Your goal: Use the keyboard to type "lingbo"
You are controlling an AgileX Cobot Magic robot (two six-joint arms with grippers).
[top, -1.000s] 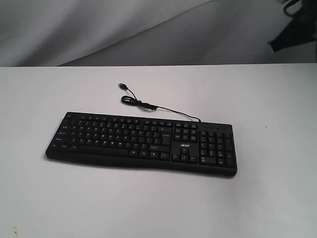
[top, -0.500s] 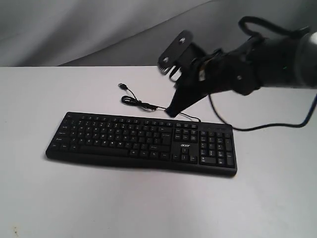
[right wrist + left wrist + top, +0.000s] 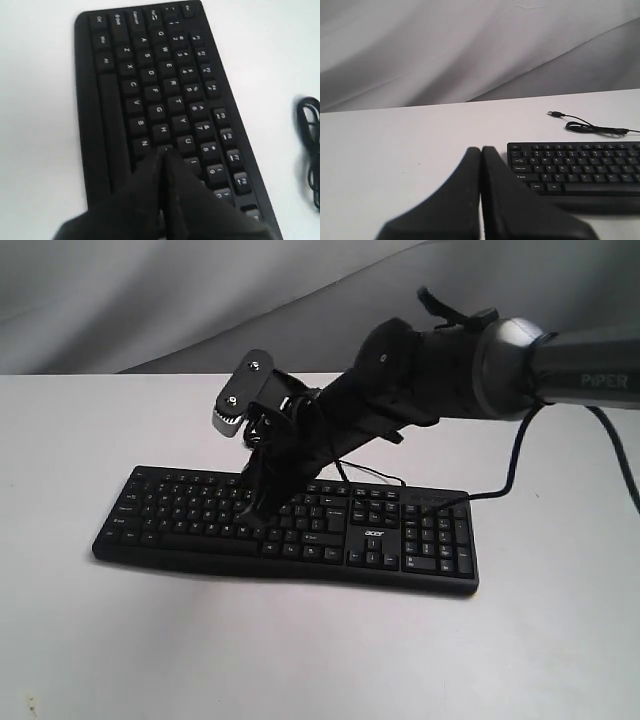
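keyboard (image 3: 180,510) lies flat on the tabletop (image 3: 150,640), right gripper (image 3: 258,512) over the letters with jaws pinched together to poke single keys i guess, left gripper (image 3: 481,148) jaws together too, hanging clear

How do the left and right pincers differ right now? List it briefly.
Right pincer points at the keyboard's letter keys, near H and U; left pincer sits off the keyboard, over the table. Right pincer's arm shows in the exterior view; left pincer's does not. Both are black and shut.
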